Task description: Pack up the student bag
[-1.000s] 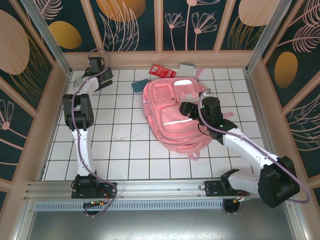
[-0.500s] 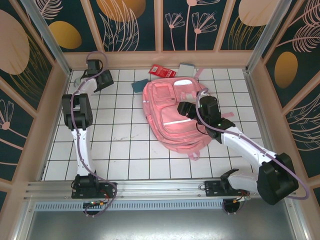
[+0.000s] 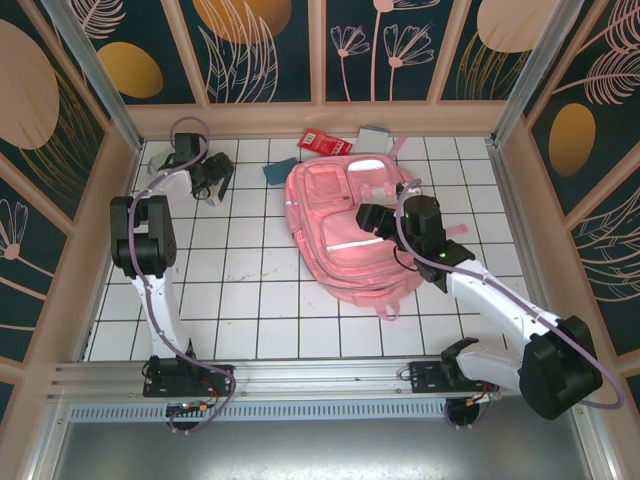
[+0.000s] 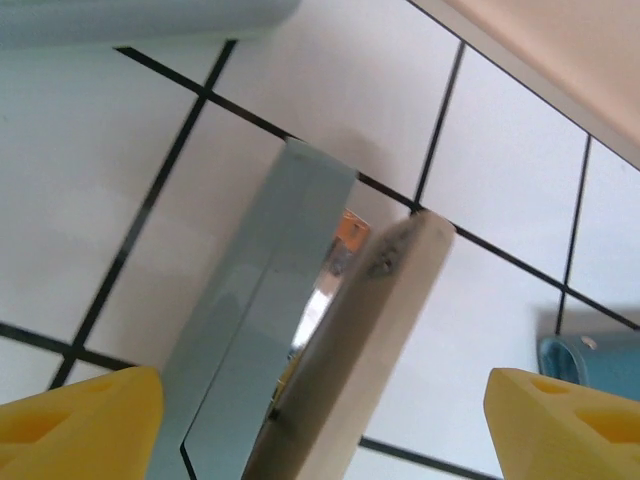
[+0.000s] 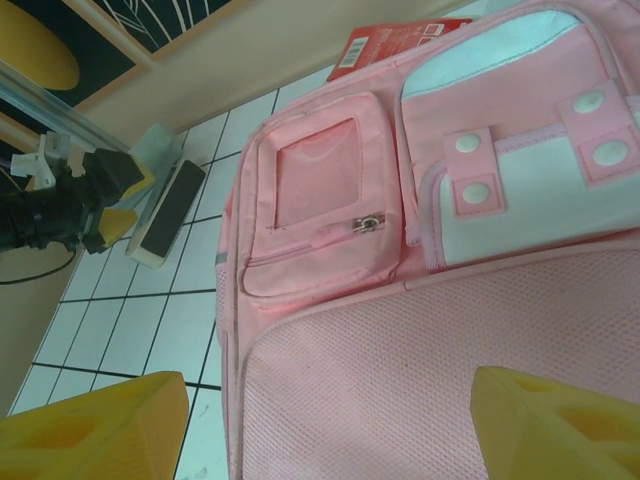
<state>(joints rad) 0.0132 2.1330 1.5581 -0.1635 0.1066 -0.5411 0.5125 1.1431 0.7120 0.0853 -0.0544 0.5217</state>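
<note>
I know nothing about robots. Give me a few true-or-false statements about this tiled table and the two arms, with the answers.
1. The pink student bag lies on the white tiled table. True.
2. The right end effector is clamped on one of the bag's straps. False: its fingers are spread open above the bag's front, gripping nothing.
3. A red packet lies on the far side of the bag, near the back wall. True.
4. The left end effector hangs over the bag. False: it is off in the far left corner of the table, open, with a flat slab between its fingers.
</note>
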